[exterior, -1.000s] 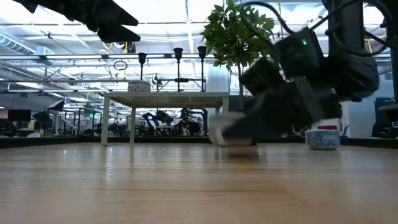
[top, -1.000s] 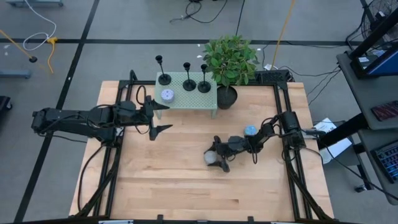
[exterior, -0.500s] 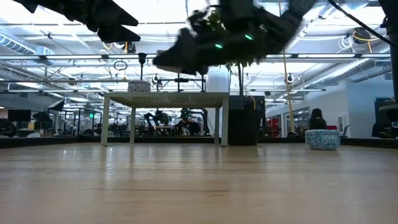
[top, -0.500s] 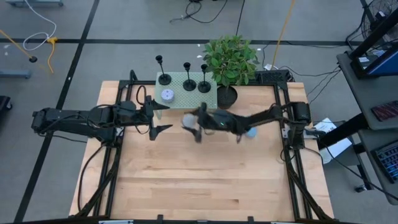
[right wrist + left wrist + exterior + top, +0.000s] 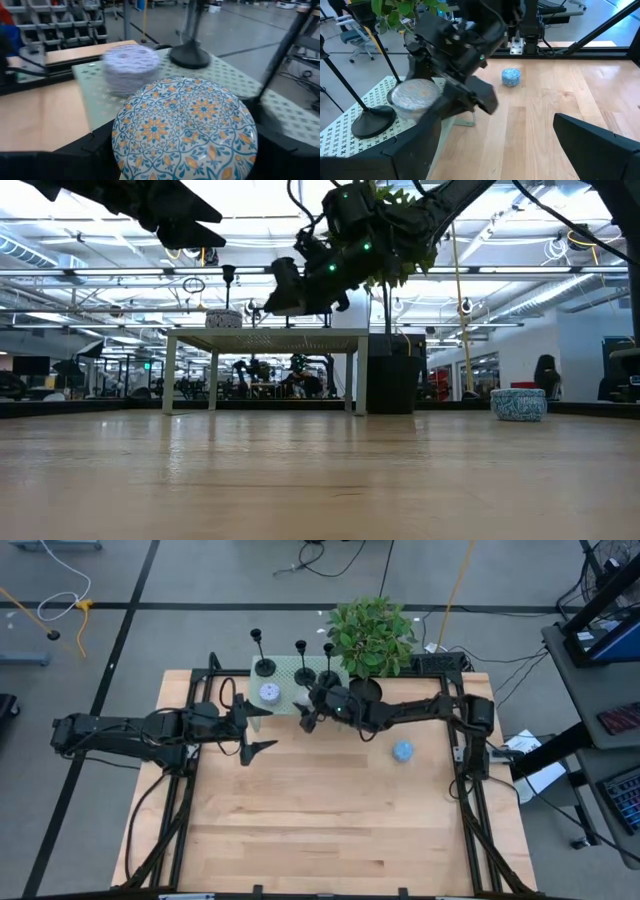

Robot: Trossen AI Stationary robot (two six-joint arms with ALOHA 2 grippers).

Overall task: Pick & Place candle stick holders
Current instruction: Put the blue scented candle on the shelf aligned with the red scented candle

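High view: candle stick holders point(image 5: 303, 662) just behind right gripper point(image 5: 306, 713)

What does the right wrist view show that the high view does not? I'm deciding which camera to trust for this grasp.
Only the right wrist view shows the floral pattern of the round piece held in the right gripper. Only the high view shows the left gripper, open beside the pale green stand, all three candle stick holders, the plant and a blue bowl. Both show the stand, the lavender patterned cup on it, and a holder base.
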